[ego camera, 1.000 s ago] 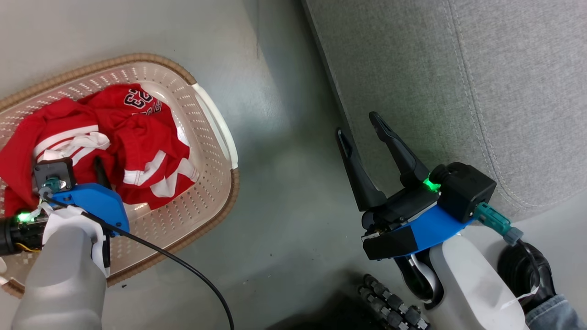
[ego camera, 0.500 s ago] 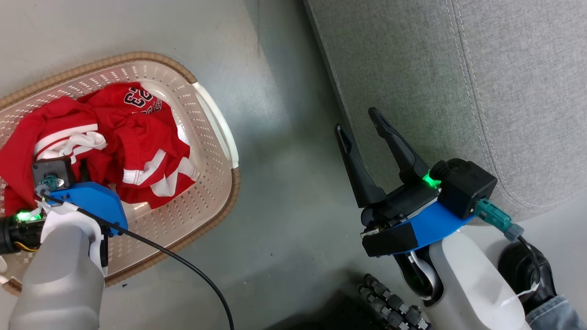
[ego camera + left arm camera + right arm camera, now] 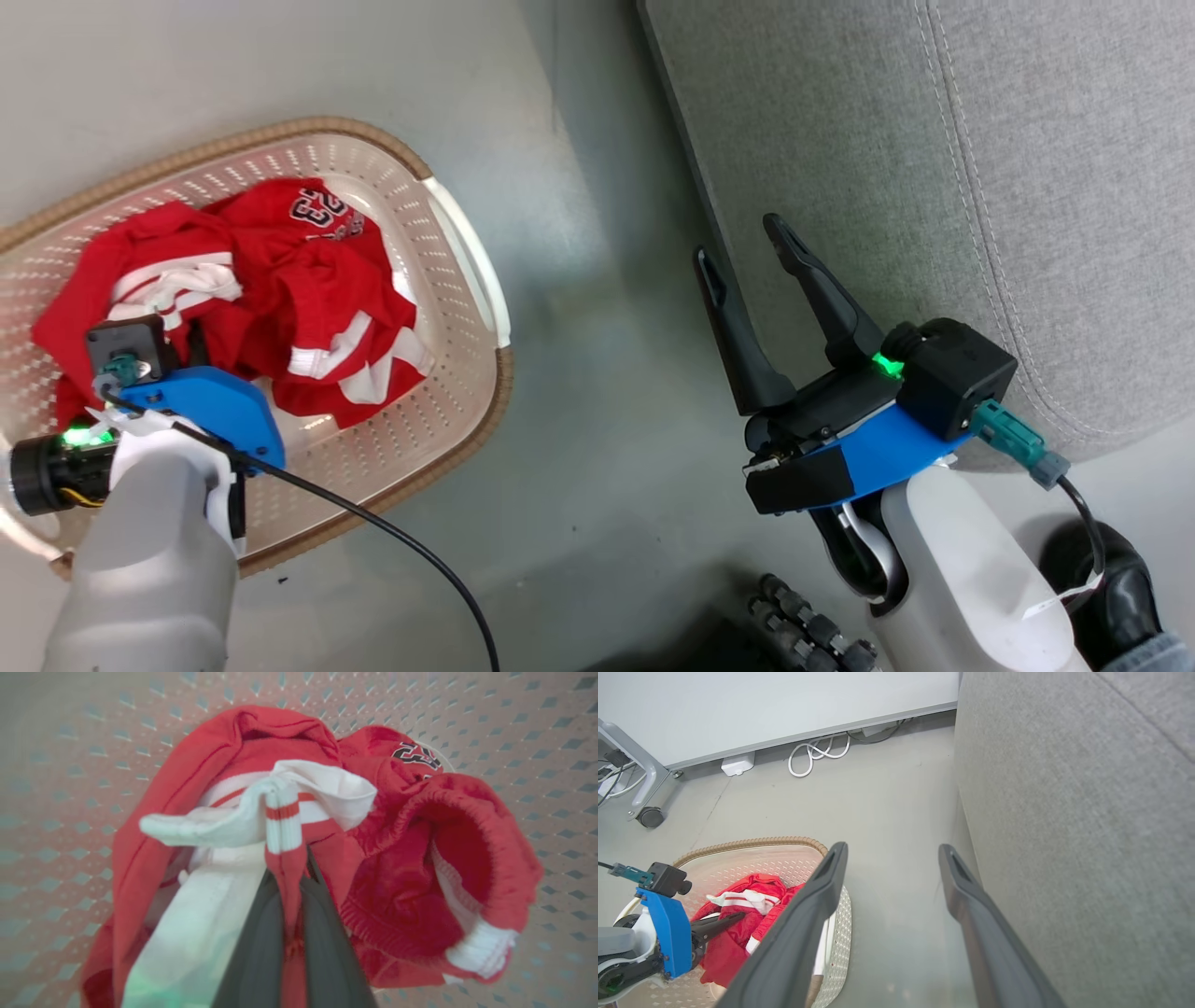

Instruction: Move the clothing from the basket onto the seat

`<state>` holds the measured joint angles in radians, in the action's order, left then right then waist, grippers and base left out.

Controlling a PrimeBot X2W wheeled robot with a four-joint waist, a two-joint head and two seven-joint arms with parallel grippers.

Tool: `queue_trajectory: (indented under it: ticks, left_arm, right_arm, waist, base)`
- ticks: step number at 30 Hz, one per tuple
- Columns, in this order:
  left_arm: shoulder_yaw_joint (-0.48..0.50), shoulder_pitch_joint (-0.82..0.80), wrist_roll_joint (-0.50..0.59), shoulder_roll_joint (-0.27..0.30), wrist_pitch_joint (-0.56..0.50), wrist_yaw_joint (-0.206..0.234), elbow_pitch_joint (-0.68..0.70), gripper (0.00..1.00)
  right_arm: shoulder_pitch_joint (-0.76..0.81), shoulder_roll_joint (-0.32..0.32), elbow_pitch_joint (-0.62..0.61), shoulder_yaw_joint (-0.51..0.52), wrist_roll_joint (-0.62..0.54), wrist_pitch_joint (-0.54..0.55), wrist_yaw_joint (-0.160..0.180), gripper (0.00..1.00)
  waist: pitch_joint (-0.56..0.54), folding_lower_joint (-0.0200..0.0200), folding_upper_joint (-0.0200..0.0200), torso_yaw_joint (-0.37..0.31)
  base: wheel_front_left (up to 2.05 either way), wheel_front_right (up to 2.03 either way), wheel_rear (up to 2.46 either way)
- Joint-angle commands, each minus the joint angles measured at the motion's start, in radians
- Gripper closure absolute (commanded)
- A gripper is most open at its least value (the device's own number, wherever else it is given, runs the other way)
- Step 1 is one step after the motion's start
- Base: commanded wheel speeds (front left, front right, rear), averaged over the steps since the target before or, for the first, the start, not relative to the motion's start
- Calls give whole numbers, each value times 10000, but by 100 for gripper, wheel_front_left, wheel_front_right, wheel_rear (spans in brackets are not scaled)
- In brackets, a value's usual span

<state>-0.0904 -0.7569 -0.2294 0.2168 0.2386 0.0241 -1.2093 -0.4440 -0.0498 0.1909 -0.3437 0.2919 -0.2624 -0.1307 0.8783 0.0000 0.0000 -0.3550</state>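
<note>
Your left gripper (image 3: 292,868) pinches a fold of red clothing (image 3: 397,896) in the basket (image 3: 448,392); your right gripper (image 3: 739,241) hangs open beside the seat (image 3: 934,140).

Bright red all over the clothing (image 3: 317,308) at nine o'clock, cut with white stripes and white panels. Dark numerals edged in white up at the pile's twelve. White ribbed trim banded in red, too. Cream-white on the basket (image 3: 448,373), dotted throughout with small perforations, rimmed in brown weave. Light grey woven fleck on the seat (image 3: 934,140) at one o'clock, with paler stitching down its seam. Dull grey-green on the floor (image 3: 597,420). Black, blue and a green glow on the right gripper (image 3: 739,241) at four. Dark grey, the same blue and green on the left gripper (image 3: 289,870).
</note>
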Motion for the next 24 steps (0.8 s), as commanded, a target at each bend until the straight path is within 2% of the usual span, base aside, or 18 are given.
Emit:
queue_trajectory:
  ticks: [1, 6, 12, 18, 24]
  left_arm:
    - [-1, -91, -27, -14, 64, -42, 26, 100]
    - [1, 171, -208, -432, 215, -242, 177, 100]
    - [-150, 681, -172, -898, 280, -751, 901, 100]
    - [-766, 1294, 152, -1344, 277, -1112, 1361, 100]
    - [-1312, 1785, 280, -1574, 279, -1293, 1711, 100]
  right_arm:
    - [-76, -10, 27, 41, -51, -37, -1, 0]
    - [-8, -13, 187, 258, -455, -37, -1, 0]
    - [253, -16, 509, 610, -1022, -35, -1, 0]
    - [778, -23, 975, 947, -1439, -35, -1, 0]
    - [1344, -23, 1386, 1069, -1645, -35, -1, 0]
  waist:
    - [-221, 0, 0, 180]
    - [-1089, 0, 0, 703]
    - [-2452, 0, 0, 1492]
    - [-3894, 0, 0, 2369]
    - [-5212, 0, 0, 3051]
  base:
    - [0, 0, 0]
    - [0, 0, 0]
    - [0, 0, 0]
    - [0, 0, 0]
    - [0, 0, 0]
